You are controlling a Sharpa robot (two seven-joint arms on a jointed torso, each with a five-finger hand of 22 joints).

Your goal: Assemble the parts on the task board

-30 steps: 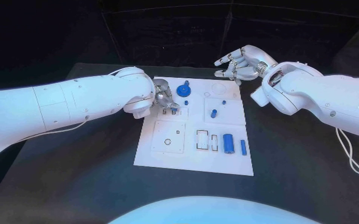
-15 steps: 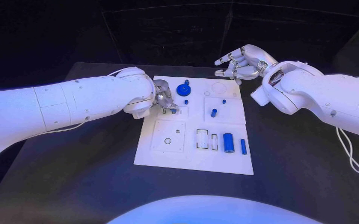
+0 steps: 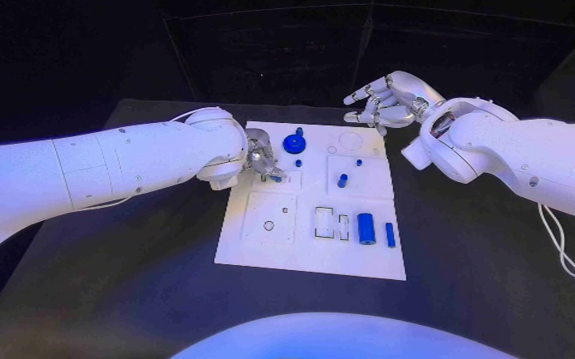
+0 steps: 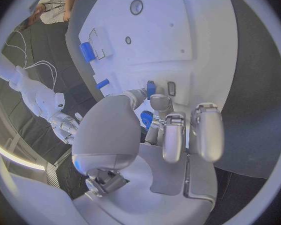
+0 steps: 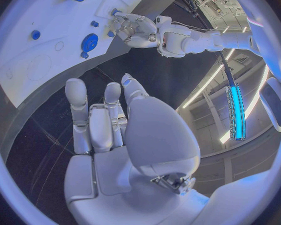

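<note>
My left hand [image 3: 262, 162] pinches a small blue part [image 4: 151, 88] over the task board [image 3: 314, 247]; I'd lower it squarely, while my right hand [image 3: 385, 98], empty with fingers apart, hovers beyond the board.

The task board [image 3: 306, 251] is laid in the middle of the table [image 3: 479, 276]. A gear [image 3: 295, 145] is set near its far edge, a peg [image 3: 341, 181] right of centre, and a cylinder [image 3: 366, 228] with a thin pin [image 3: 390, 235] just beside it near the front right. The left hand [image 3: 263, 163] is placed over the board's far-left part, the right hand [image 3: 381, 103] beyond the far-right corner.
</note>
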